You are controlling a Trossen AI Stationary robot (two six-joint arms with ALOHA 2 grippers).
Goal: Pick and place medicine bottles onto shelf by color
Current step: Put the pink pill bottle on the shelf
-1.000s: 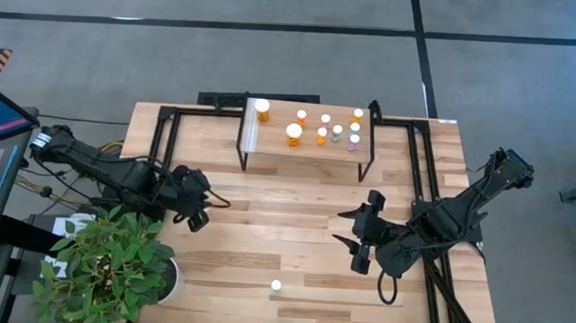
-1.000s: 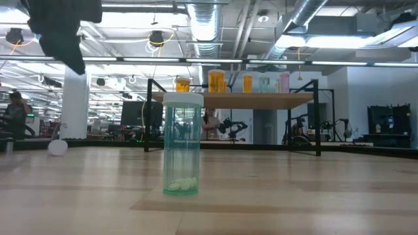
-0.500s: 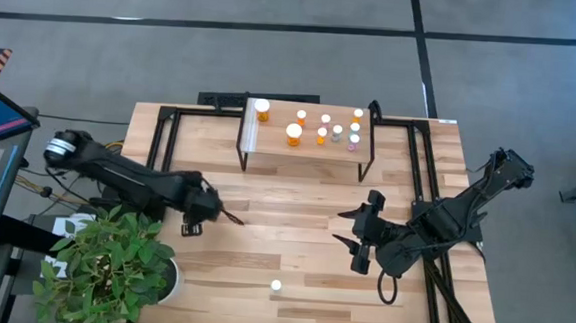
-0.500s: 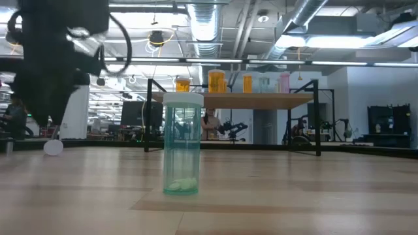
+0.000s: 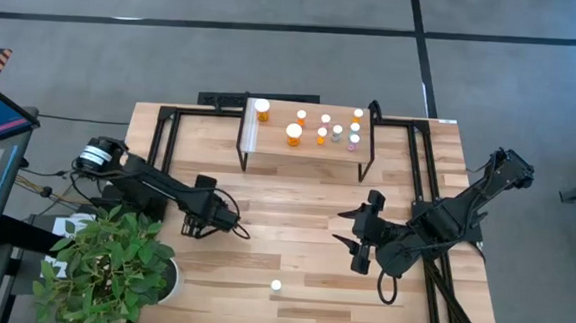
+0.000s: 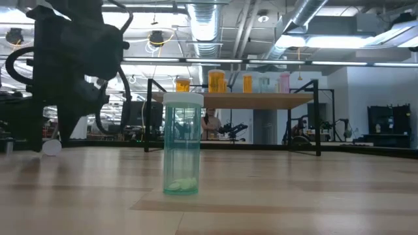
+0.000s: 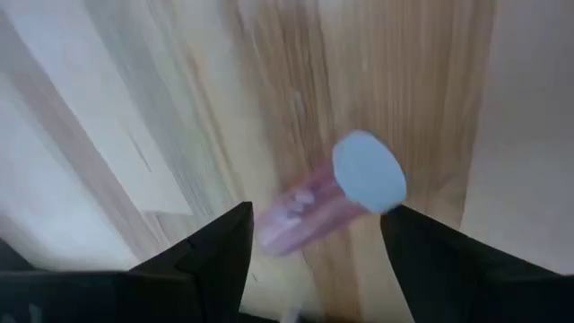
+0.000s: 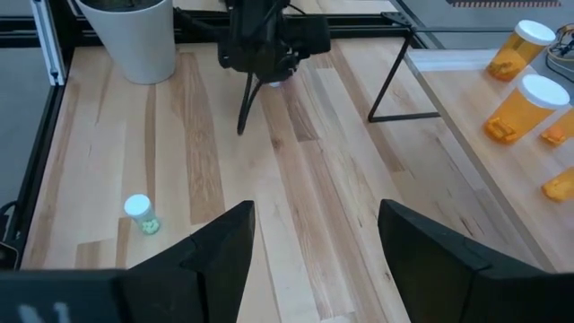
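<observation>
Roughly, from the left side across to the right:

Plant: a leafy potted plant (image 5: 106, 266) stood at the counter's (image 5: 295, 207) near-left corner, its white pot also showing in the right wrist view.

Left end effector: the left end effector (image 5: 226, 218) was low over the left half of the counter, just in front of the shelf's left legs, fingers (image 7: 211, 260) spread apart with nothing gripped.

Pink bottle: a pink medicine bottle (image 7: 327, 202) with a pale cap lay on its side on the counter, ahead of the left end effector and in line with the gap between its fingers; whether it touched them could not be told.

Green bottle: a clear green bottle (image 6: 182, 143) with a white cap stood upright alone near the counter's front edge, well apart from both end effectors, a few pale pills at its bottom.

Shelf: the shelf (image 5: 304, 142) stood at the counter's far middle, carrying several upright white-capped bottles, orange bottles (image 5: 294, 134) toward its left and smaller pale and pink ones toward its right.

Right end effector: the right end effector (image 5: 348, 240) waited above the counter's right half, fingers (image 8: 215, 256) wide apart and empty, pointing toward the left arm.
</observation>
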